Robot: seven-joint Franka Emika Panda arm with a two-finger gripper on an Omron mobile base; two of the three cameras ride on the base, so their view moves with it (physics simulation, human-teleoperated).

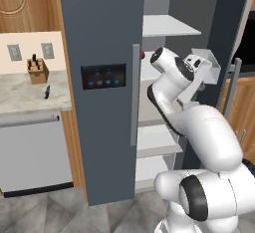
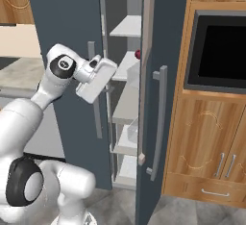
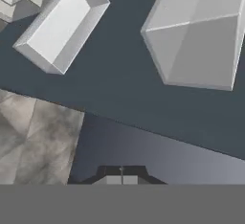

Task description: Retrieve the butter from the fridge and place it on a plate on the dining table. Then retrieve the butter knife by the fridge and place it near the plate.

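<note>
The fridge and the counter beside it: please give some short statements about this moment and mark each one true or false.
1. The fridge has its right door open, so its grey shelves can be seen. True.
2. The gripper is open wide. False: its fingertips are shut together, holding nothing.
3. The butter knife lies on the counter in front of the wooden knife block. True.
4. The butter knife lies on a fridge shelf. False: it is on the counter left of the fridge.
5. A small red thing sits on a fridge shelf. True.
6. The black oven panel is left of the fridge. False: it is to the right of it, in the wooden cabinets.
</note>
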